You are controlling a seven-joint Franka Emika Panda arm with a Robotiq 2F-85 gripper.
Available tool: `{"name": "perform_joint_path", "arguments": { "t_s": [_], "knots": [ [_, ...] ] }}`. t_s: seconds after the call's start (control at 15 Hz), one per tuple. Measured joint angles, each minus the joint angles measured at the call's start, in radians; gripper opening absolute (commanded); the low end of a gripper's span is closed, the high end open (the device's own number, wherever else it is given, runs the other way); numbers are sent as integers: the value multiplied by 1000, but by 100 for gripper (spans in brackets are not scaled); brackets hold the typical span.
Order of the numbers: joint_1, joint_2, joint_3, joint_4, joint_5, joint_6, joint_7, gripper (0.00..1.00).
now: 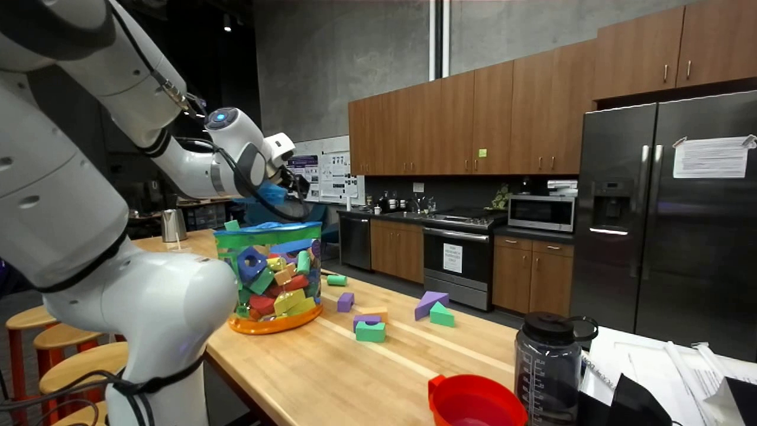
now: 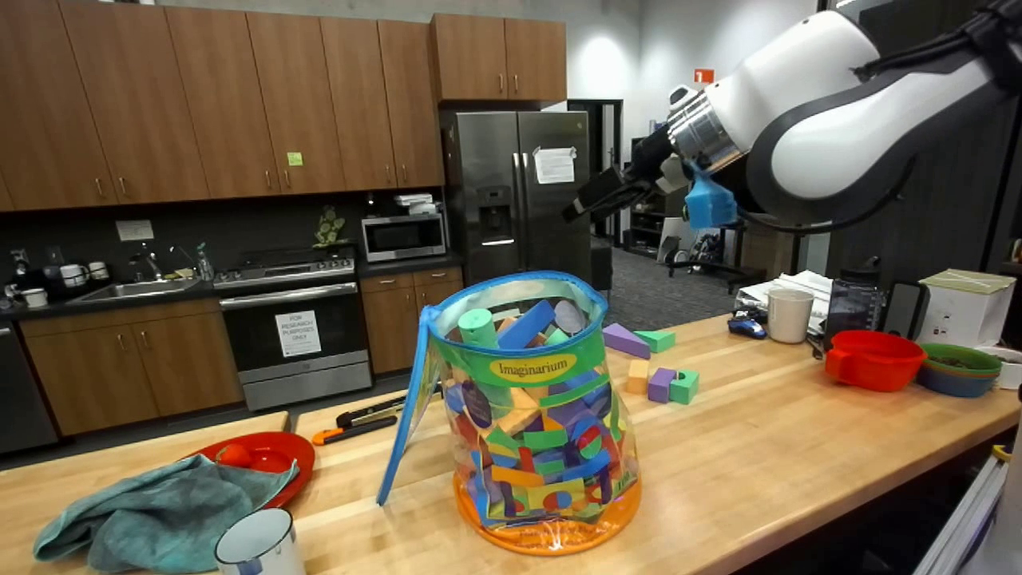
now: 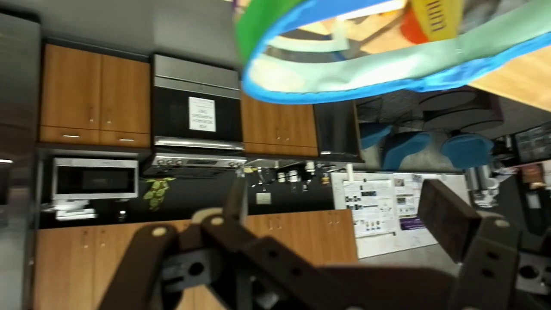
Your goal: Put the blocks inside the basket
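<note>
Kitchen cabinets point(image 2: 287, 96) back a pale counter point(image 2: 758, 447) where the basket point(image 2: 532, 368) stands, its lid point(image 2: 403, 415) hanging aside, I'd guess so blocks point(image 1: 371, 333) can drop in. Several lie loose nearby; others crowd inside. Higher up, the gripper point(image 3: 338, 198) hangs with fingers point(image 3: 447, 217) wide apart, holding nothing.

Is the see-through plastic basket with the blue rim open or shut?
Open: the basket has its blue-edged lid hanging down beside it.
</note>
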State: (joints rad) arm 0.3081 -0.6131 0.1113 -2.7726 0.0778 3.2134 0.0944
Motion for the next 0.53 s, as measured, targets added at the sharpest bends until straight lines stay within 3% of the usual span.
{"name": "perform_joint_path", "arguments": {
  "t_s": [0.27,0.53],
  "knots": [
    [-264,14,-32,8,-71,-56,-72,100],
    [-557,24,46,36,-188,-157,-85,100]
  ]
}}
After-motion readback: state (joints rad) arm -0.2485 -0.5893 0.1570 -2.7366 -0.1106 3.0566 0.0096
